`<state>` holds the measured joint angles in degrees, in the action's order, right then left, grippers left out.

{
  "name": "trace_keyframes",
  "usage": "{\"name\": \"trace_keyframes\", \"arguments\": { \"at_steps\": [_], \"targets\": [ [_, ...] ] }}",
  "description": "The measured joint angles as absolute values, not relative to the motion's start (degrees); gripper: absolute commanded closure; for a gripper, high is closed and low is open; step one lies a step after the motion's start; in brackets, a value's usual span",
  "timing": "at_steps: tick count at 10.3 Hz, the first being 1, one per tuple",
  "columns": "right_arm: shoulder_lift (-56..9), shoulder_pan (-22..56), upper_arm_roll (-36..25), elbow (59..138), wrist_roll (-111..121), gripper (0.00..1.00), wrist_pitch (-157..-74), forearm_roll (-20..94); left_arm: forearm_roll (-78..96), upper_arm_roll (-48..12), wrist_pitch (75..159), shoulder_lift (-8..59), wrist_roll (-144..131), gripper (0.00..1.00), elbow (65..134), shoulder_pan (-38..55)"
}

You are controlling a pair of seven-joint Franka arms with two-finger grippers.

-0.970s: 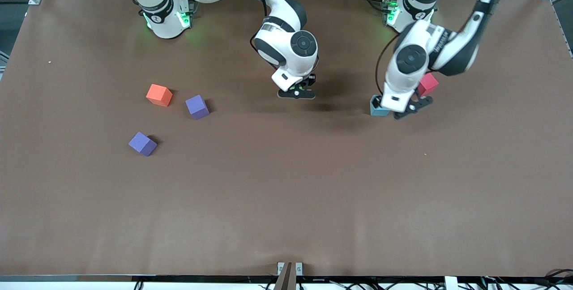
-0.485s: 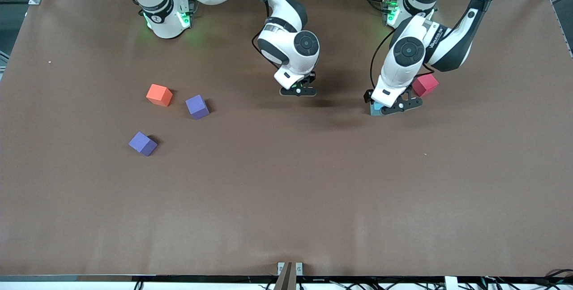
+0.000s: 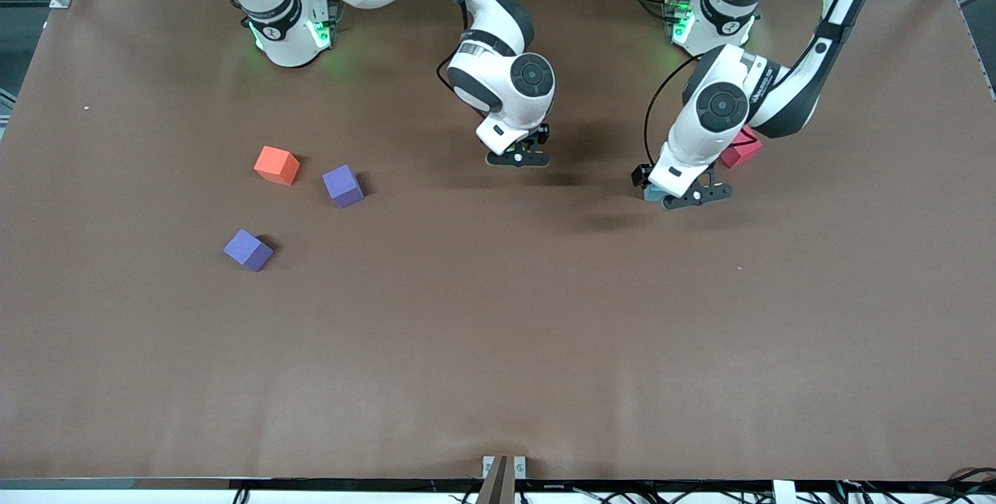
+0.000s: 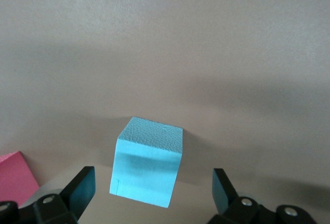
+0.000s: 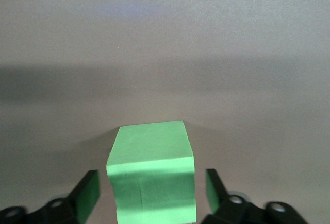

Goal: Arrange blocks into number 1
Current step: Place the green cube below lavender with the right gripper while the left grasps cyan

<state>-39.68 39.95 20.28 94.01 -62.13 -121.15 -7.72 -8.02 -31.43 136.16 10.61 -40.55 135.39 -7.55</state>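
Brown table (image 3: 498,333), blocks (image 3: 343,185) skewed

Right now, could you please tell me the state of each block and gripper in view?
Left gripper: open, above the light blue block.
Light blue block: on the table, not gripped.
Right gripper: open around the green block.
Green block: resting between the fingers, not clamped.
Red block: on the table, partly hidden.

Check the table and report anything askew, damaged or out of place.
Nothing damaged. The blocks are scattered, no numeral formed: orange block and two purple blocks sit turned at different angles toward the right arm's end. The light blue block sits below the open left gripper's fingers.
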Motion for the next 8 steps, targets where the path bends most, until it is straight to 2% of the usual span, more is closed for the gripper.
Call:
{"name": "trace_keyframes", "arguments": {
  "at_steps": [2,4,8],
  "targets": [
    [-39.5,39.7,20.4,92.7,-62.1,0.0,-119.2,-7.7,-8.0,-31.4,136.7,12.1,-40.5,0.0,135.4,-8.1],
    [-38.8,37.0,20.4,88.0,-60.4,0.0,-113.3,-7.9,-8.0,-31.4,137.0,13.4,-40.5,0.0,135.6,-8.7],
    [-34.2,24.3,20.3,85.3,-46.2,0.0,-108.0,-7.9,-8.0,-31.4,137.8,15.7,-40.5,0.02,136.2,-9.2]
  ]
}}
